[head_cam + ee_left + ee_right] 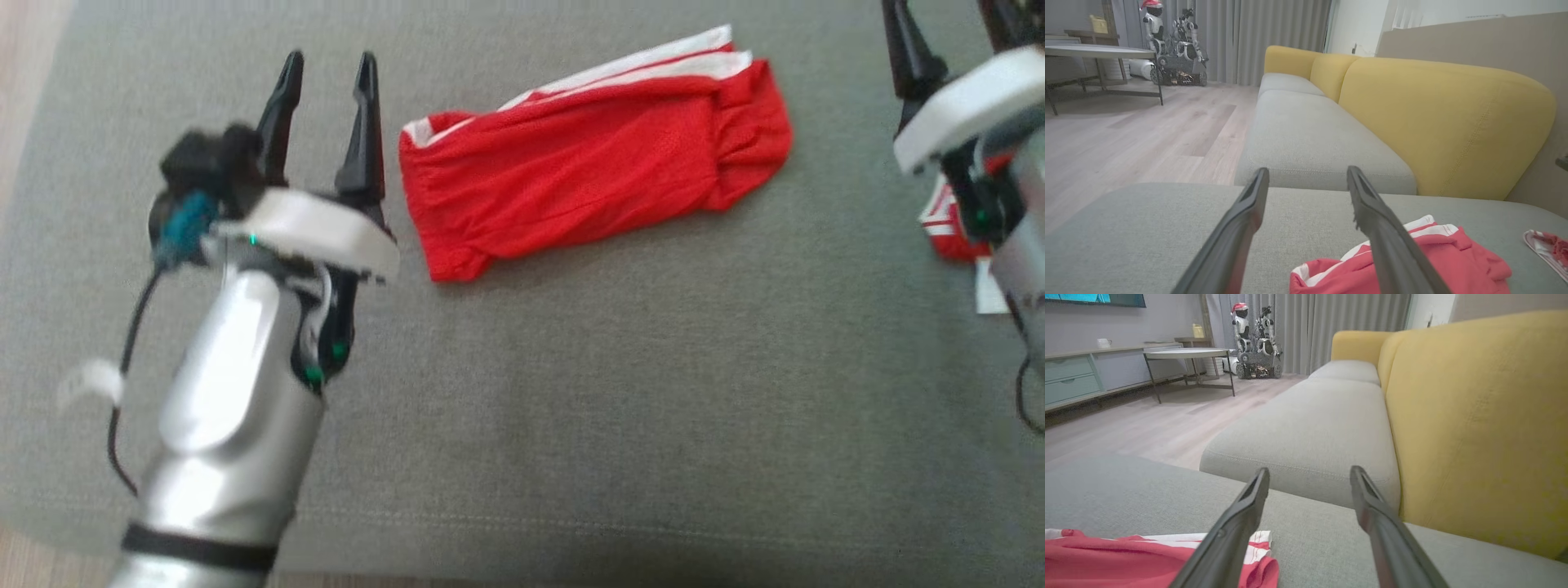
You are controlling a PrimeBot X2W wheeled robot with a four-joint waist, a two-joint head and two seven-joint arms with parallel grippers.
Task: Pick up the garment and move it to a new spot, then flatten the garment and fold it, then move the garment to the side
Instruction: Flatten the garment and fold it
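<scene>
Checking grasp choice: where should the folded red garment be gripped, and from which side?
Probably the red garment by its two short ends, from outside: left gripper at the left end, right gripper at the bunched right end. It lies long and flat, so end grips should keep the folds together.

Red mesh garment [596,171] with white side stripes lies folded into a long bundle, flat and slanted on the grey sofa cushion [571,392], its far end bunched and wrinkled.
</scene>
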